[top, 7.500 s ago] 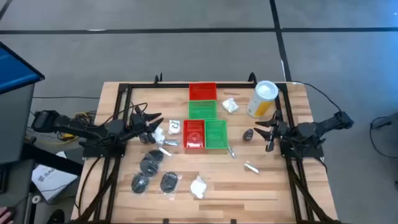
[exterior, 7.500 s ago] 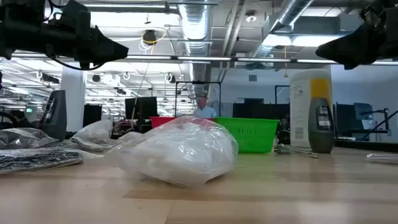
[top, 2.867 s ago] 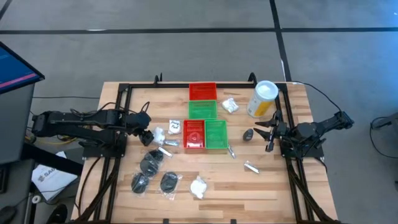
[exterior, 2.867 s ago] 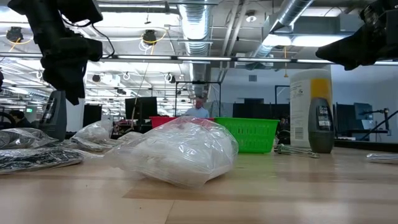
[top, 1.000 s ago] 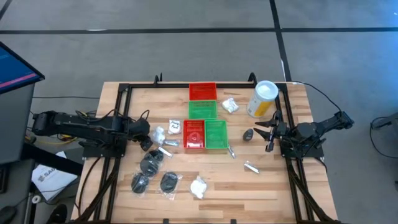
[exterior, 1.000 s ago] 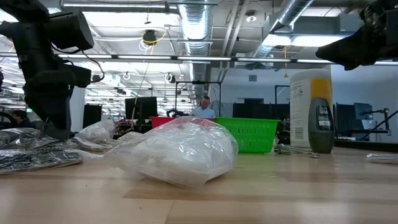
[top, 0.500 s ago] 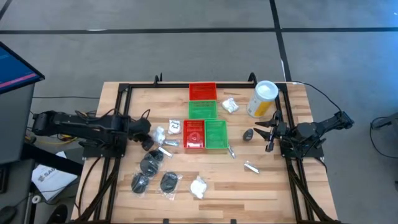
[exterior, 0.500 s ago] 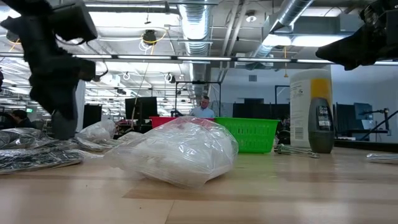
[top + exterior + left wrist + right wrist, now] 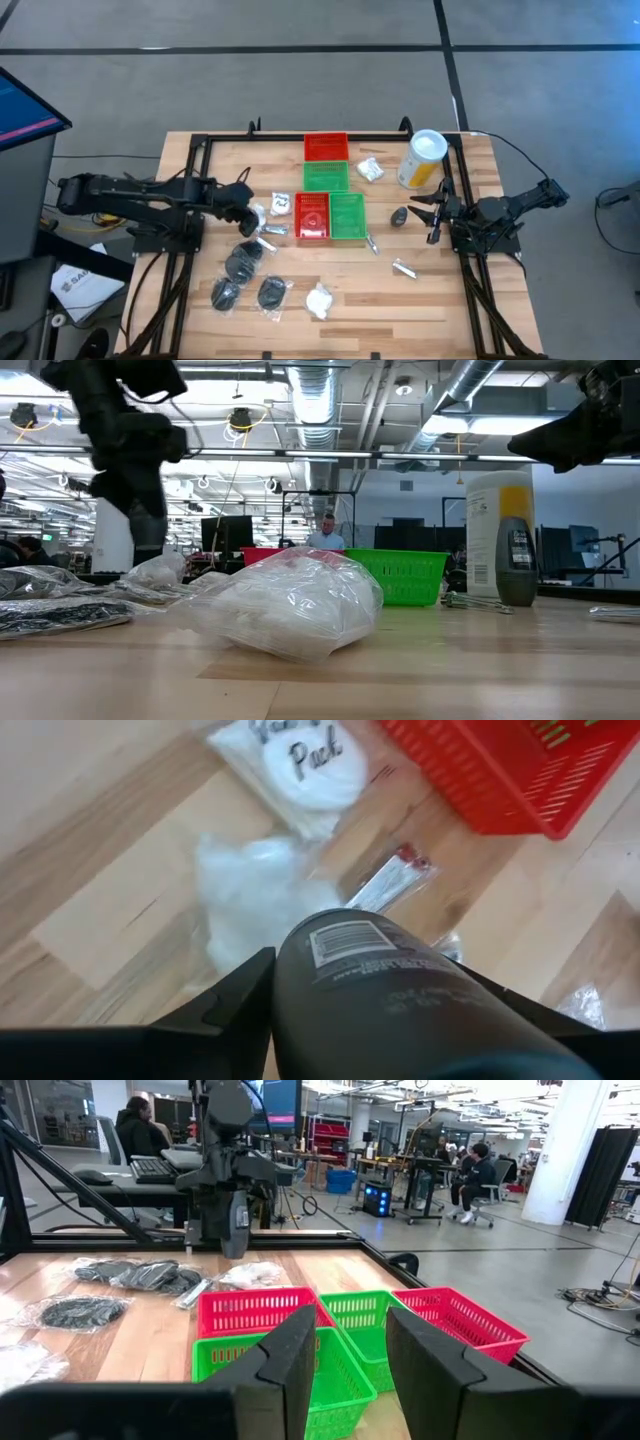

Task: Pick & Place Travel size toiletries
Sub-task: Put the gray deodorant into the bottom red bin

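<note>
My left gripper [image 9: 243, 205] hangs over the table's left half, just left of the trays, shut on a small dark grey bottle [image 9: 350, 970] with a barcode label. Clear packets lie below it: a white round pack [image 9: 281, 203], a puffy white lump [image 9: 250, 890], thin sticks [image 9: 271, 230] and dark discs [image 9: 243, 262]. My right gripper [image 9: 432, 215] waits open at the table's right edge, beside a second dark bottle [image 9: 399, 216] standing on the wood. My left gripper pinches the grey bottle by its two opposite sides [image 9: 285, 990] between its two fingers [image 9: 235, 1000]. The fingers slant down from above. The bottle's labelled end [image 9: 348, 942] points down past the fingertips, and in the right wrist view the bottle [image 9: 238, 1230] hangs clear of the table.
Two red trays [image 9: 325, 147] [image 9: 312, 215] and two green trays [image 9: 325, 176] [image 9: 347, 217] stand mid-table. A yellow canister [image 9: 423, 158] with a white lid stands far right. More packets lie near the front edge [image 9: 319, 299]. People sit in the room beyond.
My left gripper has come down toward the packets just left of the trays, holding the grey bottle clear of the wood. Its fingers have opened wider.
</note>
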Available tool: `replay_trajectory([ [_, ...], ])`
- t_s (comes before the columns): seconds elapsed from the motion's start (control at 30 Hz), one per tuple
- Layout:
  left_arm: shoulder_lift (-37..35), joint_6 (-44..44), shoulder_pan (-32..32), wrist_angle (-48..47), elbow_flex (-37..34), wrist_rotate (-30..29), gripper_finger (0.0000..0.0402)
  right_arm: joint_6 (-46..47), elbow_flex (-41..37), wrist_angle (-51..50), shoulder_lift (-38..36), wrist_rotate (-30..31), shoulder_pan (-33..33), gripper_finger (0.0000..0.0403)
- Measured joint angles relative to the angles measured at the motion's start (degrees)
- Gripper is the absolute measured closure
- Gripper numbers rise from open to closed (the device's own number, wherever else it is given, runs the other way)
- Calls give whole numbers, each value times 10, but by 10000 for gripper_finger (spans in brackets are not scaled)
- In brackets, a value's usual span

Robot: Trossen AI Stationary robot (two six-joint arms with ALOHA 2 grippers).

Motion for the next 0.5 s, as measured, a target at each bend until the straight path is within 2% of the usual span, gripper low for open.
replay_trajectory([
  [0.27, 113, 71, 0, 20, 109, -12, 199, 0, 0, 0, 0, 0, 0, 288],
  [0.5, 195, 121, 0, 60, 170, -18, 196, 0, 0, 0, 0, 0, 0, 288],
])
